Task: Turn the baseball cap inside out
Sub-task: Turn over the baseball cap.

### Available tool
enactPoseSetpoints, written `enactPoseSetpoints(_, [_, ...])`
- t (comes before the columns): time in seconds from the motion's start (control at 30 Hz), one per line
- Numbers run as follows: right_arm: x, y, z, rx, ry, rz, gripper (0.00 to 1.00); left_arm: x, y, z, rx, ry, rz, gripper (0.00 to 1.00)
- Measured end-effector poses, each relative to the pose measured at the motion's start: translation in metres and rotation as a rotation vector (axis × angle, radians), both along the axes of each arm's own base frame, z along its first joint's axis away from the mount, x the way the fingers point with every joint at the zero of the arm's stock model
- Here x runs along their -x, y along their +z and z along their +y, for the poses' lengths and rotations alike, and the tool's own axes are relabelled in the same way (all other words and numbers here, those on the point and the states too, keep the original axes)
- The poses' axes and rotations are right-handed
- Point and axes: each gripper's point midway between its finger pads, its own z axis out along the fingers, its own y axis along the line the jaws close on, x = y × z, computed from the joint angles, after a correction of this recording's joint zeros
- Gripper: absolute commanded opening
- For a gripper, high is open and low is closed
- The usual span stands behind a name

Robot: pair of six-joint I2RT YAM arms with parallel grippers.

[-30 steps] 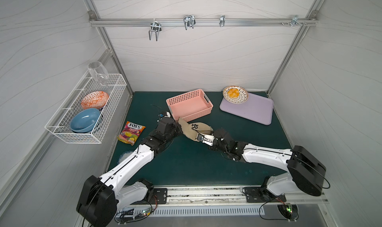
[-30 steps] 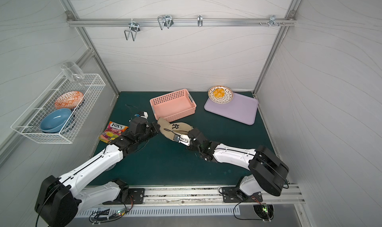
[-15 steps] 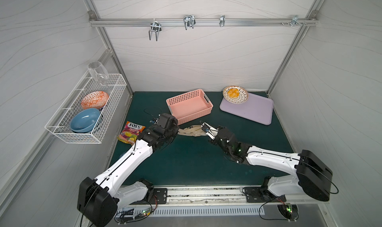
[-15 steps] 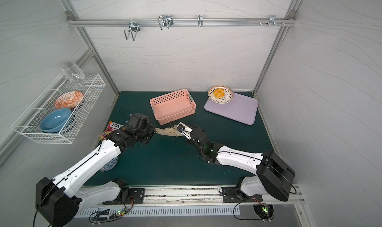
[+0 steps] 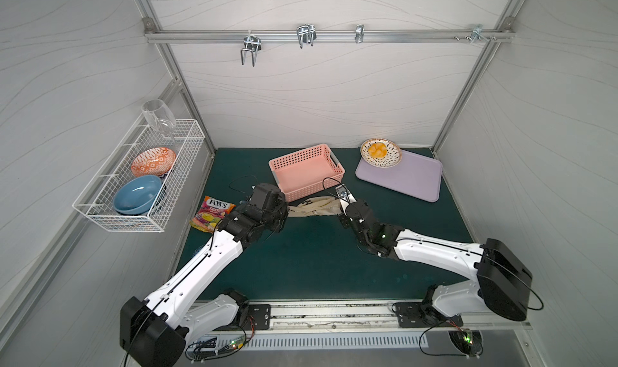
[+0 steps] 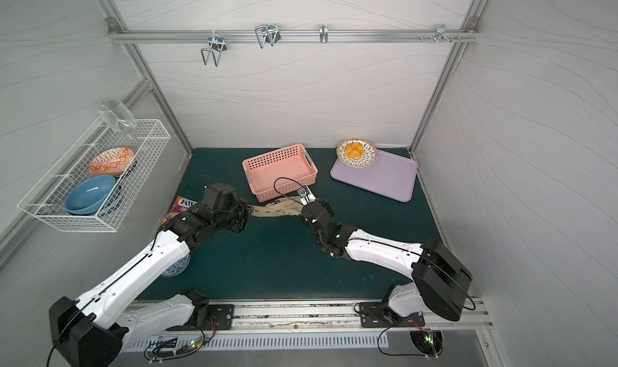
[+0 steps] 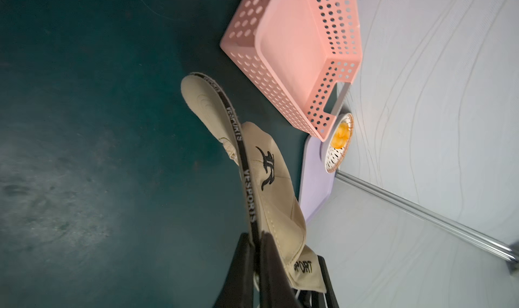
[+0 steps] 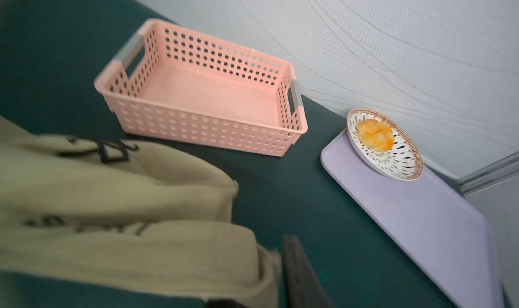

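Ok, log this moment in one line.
left hand: shut on baseball cap band | right hand: grip unclear | cap: spans both hands

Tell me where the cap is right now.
In both top views the cap is near the middle of the table, just in front of the pink basket, between the left tool and the right tool.

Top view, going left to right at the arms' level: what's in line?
In a top view: wire rack → candy bag → left end effector → baseball cap → right end effector → purple tray.
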Motion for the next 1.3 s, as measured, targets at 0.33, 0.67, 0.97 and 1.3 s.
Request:
enactPoseSetpoints(0.33, [0.050,0.015,-0.021,0.016,0.269,0.069,0.81,0.009,-0.022,0.019,-0.140,0.043,0.075,0.00])
enactPoseSetpoints(0.67, [0.094,0.019,0.021,0.109,0.669,0.089,0.86,0.007,-0.021,0.017,-0.184,0.042,0.074,0.00])
enactPoseSetpoints(0.97, [0.086,-0.013,0.091,0.208,0.839,0.082,0.86,0.007,-0.020,0.015,-0.185,0.039,0.071,0.00])
enactPoseSetpoints(1.3, [0.054,-0.017,0.137,0.257,0.860,-0.010,0.46,0.007,-0.020,0.015,-0.185,0.036,0.069,0.00])
